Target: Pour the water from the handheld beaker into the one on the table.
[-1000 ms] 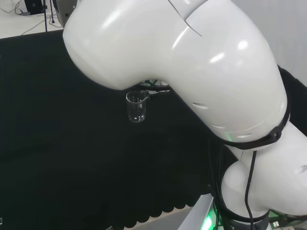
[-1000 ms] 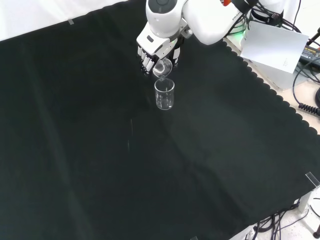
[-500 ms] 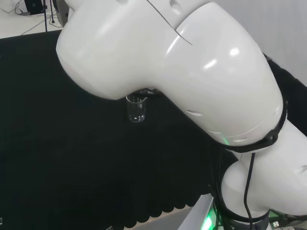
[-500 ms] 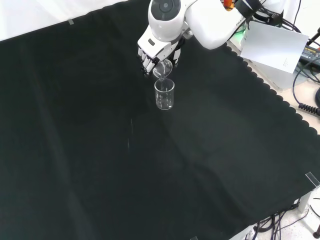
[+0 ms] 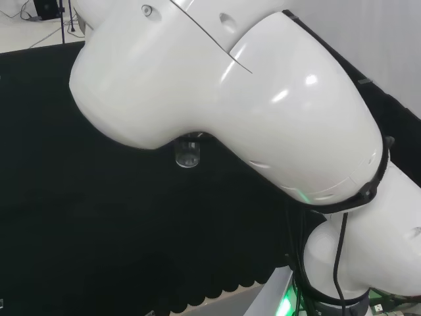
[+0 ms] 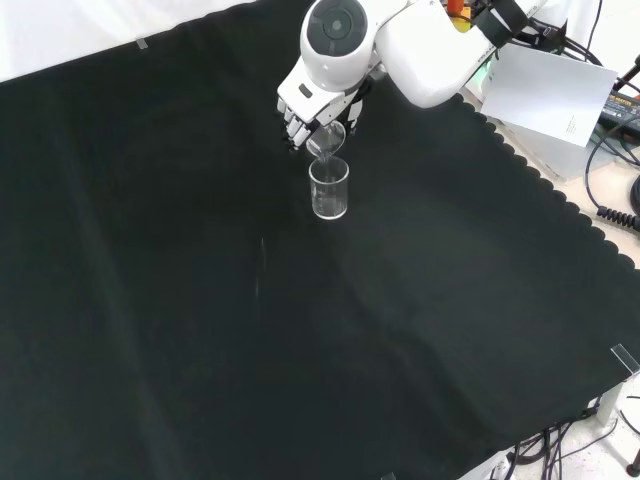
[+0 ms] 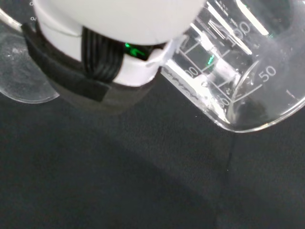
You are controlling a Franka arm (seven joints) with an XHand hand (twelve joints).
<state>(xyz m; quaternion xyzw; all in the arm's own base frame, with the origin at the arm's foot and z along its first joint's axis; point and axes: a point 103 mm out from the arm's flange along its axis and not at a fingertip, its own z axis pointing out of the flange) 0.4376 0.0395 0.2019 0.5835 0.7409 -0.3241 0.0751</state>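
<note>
In the front view the hand [image 6: 305,106] comes in from the top, its fingers curled round a small clear beaker [image 6: 325,139]. That beaker is tipped steeply, mouth down, right over the rim of a second clear beaker [image 6: 329,188] standing upright on the black cloth. The wrist view shows the held beaker [image 7: 238,71] close up, lying nearly on its side with printed marks, beside the hand [image 7: 109,57]. The round glass of the standing beaker [image 7: 21,71] also shows there. In the head view the arm's white link covers the top of the standing beaker [image 5: 187,155].
The black cloth [image 6: 200,330] stretches wide to the left and front of the beakers in the front view. A white paper sheet [image 6: 545,92] and cables lie off the cloth at the upper right. The arm's big link [image 5: 223,92] spans the head view.
The arm's link has sunk lower and leftward in the head view, covering more of the standing beaker. In the front view the round cap moved slightly right; the held beaker stays tipped over the other.
</note>
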